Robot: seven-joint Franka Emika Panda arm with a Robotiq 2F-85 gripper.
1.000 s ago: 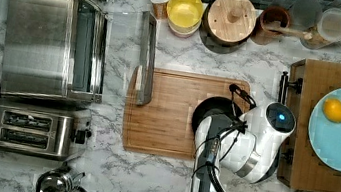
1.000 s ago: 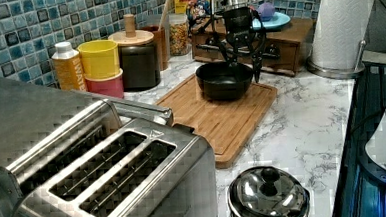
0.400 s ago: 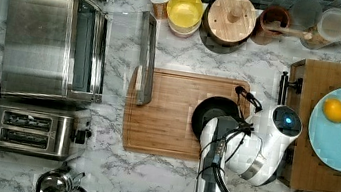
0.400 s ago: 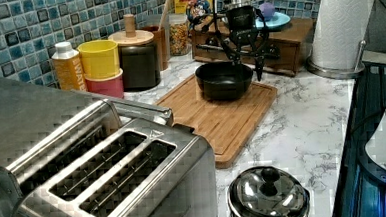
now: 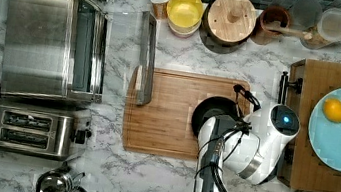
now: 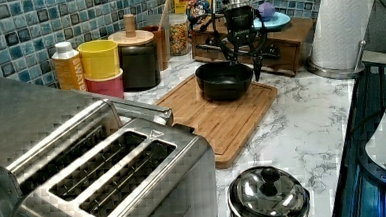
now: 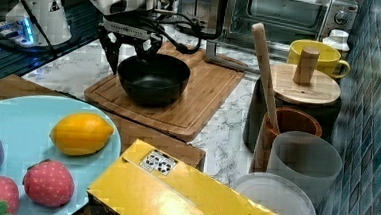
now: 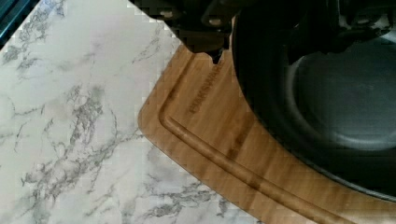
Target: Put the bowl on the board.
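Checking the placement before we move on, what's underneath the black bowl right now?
The bowl sits on the wooden board, near the end by the tray. The contact patch under its base is hidden.

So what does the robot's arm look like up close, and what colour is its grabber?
The arm is chunky, rounded and mostly white, with a small blue light glowing on top in the top view. Thin black cables loop around it near the wrist. The gripper is black, with two slim dark fingers pointing down, under a silvery-white wrist piece.
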